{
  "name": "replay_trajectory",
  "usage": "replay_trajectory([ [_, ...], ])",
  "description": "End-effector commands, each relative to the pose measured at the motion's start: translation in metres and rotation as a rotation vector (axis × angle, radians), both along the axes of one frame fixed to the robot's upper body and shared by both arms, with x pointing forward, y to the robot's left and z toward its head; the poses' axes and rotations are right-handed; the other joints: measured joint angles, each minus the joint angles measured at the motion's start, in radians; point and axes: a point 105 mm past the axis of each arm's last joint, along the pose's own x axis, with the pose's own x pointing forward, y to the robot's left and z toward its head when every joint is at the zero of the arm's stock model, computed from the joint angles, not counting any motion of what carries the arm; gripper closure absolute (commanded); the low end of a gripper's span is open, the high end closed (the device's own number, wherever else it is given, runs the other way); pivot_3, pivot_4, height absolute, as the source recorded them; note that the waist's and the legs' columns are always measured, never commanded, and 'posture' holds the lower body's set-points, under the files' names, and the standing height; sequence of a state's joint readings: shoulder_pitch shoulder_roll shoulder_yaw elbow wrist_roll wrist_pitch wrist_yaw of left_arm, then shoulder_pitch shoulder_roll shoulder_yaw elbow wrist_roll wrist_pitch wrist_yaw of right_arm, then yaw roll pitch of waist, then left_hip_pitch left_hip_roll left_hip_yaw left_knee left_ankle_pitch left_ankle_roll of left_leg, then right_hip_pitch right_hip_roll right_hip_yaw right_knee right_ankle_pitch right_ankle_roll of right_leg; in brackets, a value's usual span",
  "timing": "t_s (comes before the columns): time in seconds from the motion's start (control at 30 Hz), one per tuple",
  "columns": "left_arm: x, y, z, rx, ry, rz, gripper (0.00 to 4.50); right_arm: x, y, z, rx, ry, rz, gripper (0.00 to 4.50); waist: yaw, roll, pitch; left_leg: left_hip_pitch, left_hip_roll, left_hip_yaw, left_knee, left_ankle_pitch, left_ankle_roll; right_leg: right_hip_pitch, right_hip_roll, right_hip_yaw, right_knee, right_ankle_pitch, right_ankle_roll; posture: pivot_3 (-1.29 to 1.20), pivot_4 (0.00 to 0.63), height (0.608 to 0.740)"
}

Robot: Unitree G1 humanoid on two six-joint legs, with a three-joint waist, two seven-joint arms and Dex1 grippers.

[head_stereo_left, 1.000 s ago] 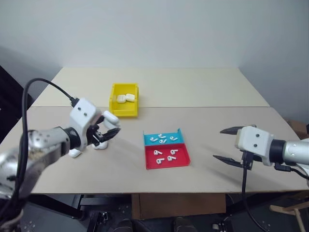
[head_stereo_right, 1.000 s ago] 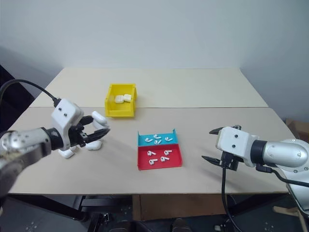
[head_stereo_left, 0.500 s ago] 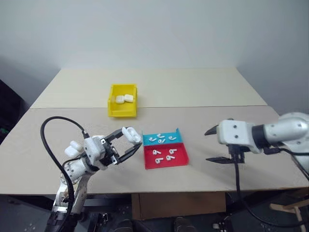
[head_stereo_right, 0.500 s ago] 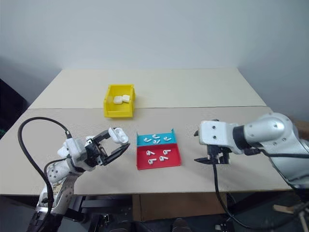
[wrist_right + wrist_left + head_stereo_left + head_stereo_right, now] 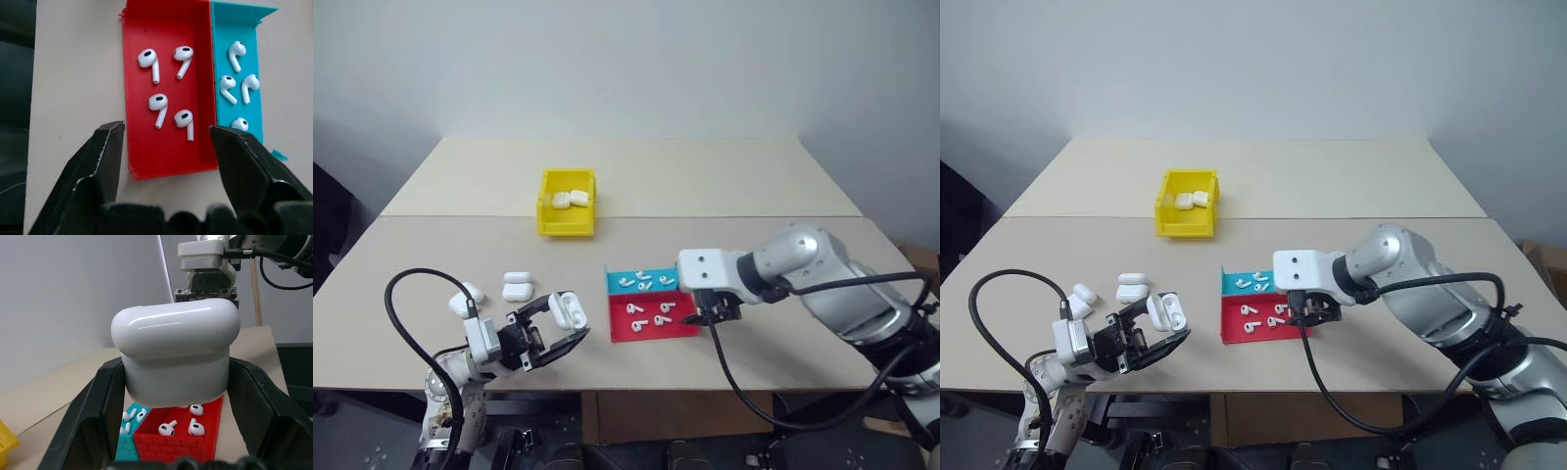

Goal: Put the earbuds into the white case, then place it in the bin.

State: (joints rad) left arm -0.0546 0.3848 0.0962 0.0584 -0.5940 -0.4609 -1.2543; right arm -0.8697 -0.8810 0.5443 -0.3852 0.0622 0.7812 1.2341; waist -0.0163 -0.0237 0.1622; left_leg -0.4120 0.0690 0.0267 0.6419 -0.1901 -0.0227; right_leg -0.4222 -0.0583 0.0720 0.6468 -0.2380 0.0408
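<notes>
Two spare cases point(image 5: 517, 285) lie on the tabletop point(image 5: 803, 186); left hand point(image 5: 560, 327) clamps the glossy, slippery white case point(image 5: 567, 309) by its narrow edges. Right hand point(image 5: 168, 147), fingers apart, hovers over tiny, light earbuds point(image 5: 166, 93); pinch stems.

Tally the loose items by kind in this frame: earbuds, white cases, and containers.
Earbuds: 8 (4 in the red half, 4 in the blue half of the tray)
White cases: 5 (1 held in the left gripper, 2 on the table, 2 in the yellow bin)
Containers: 2 (tray, yellow bin)
Total: 15
</notes>
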Motion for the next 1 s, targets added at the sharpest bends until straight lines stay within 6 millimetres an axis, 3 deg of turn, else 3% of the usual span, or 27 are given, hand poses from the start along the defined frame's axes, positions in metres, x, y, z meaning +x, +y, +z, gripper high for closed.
replay_trajectory([
  [0.03,-0.005,0.002,0.004,0.031,-0.061,-0.002,1.67,0.007,0.006,-0.001,-0.028,-0.024,-0.003,1.11,-0.001,0.000,0.000,0.000,0.000,0.000,0.000,0.000,0.000,0.000,0.000,0.000,0.000,0.000,0.000,0.00,0.150,0.740],
  [0.07,-0.007,0.002,0.005,0.034,-0.067,-0.013,1.67,0.007,0.007,-0.004,-0.038,-0.021,0.001,1.11,-0.001,0.000,0.000,0.000,0.000,0.000,0.000,0.000,0.000,0.000,0.000,0.000,0.000,0.000,0.000,0.00,0.150,0.740],
  [0.2,-0.011,0.002,0.006,0.034,-0.065,-0.031,1.67,0.010,0.015,-0.013,-0.064,-0.015,0.017,1.99,-0.004,0.000,0.000,0.000,0.000,0.000,0.000,0.000,0.000,-0.001,0.000,0.000,0.000,0.000,0.000,0.00,0.150,0.740],
  [0.43,-0.020,0.003,0.002,0.046,-0.044,-0.054,1.67,0.018,0.024,-0.024,-0.115,-0.030,0.053,1.99,-0.005,0.000,0.000,0.000,0.000,0.000,0.000,0.000,0.000,-0.001,0.000,0.000,0.000,0.000,0.000,0.00,0.150,0.740],
  [1.0,-0.017,0.000,0.004,0.057,-0.048,-0.048,1.67,0.031,0.038,-0.045,-0.177,-0.009,0.101,1.99,-0.009,0.000,0.000,0.000,0.001,0.000,0.000,0.000,0.000,-0.001,0.001,-0.001,0.000,0.000,0.000,0.00,0.150,0.740],
])
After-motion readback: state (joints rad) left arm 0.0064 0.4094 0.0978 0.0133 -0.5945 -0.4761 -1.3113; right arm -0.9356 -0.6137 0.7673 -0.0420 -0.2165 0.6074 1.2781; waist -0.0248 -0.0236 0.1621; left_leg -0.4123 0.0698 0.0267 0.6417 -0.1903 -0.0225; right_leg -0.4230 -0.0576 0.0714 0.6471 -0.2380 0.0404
